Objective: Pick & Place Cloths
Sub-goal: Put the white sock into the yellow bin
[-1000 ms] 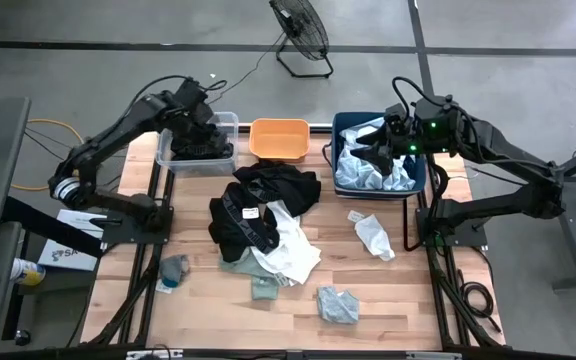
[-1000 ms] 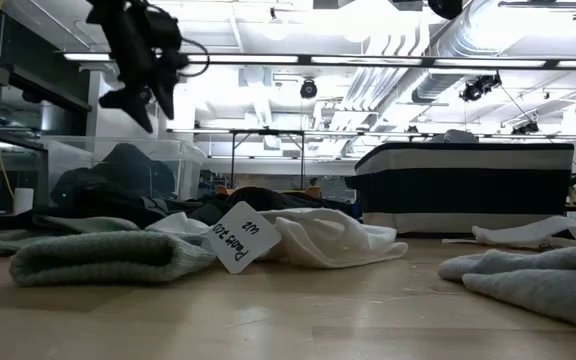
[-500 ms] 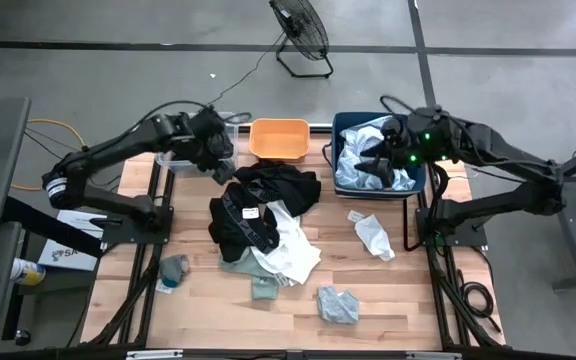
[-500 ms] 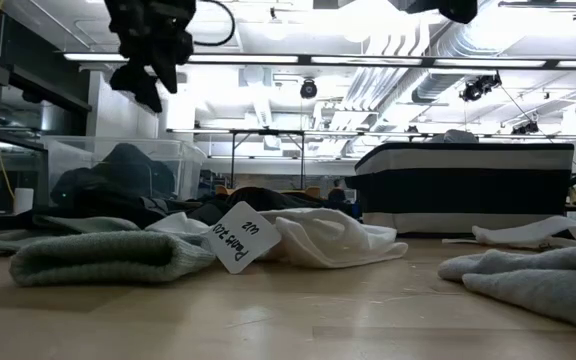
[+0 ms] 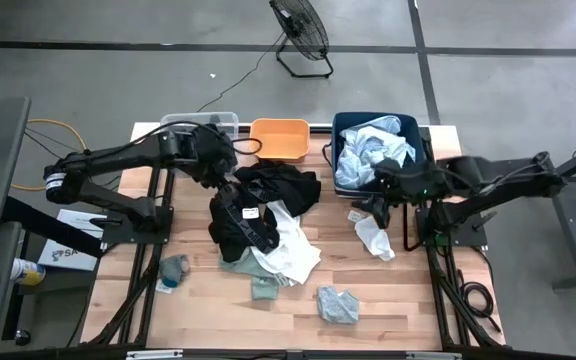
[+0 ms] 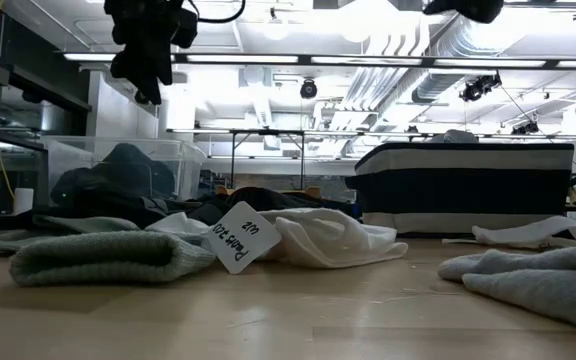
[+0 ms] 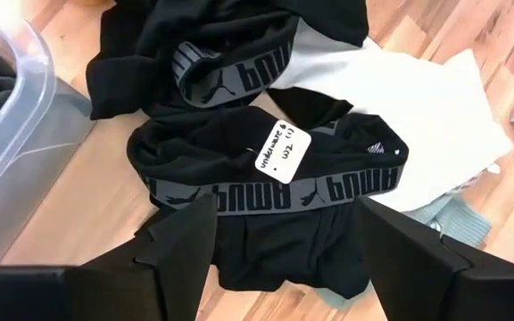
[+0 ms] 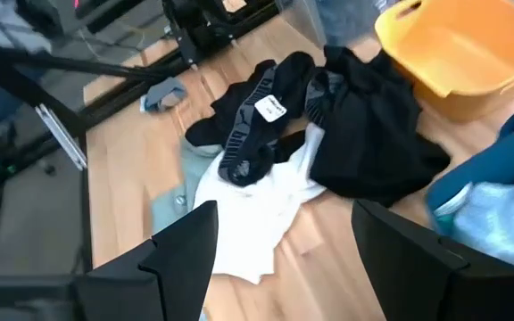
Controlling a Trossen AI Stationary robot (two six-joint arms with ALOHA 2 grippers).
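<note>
My left pincer (image 5: 220, 165) hangs spread and empty above the black underwear (image 7: 270, 192) heaped mid-bench, lined up for a grab. My right pincer (image 5: 381, 200), also apart, hovers over the white cloth (image 5: 374, 235) near the bench's right edge.

Cloths (image 5: 263, 215) piled mid-table: black, white; pale blue ones (image 5: 371, 155) binned.

Both arms reach inward over the table; the left pincer (image 5: 223, 165) hangs with its fingers (image 7: 181, 245) spread and empty, the right pincer (image 5: 373, 195) likewise parted, gripping nothing
</note>
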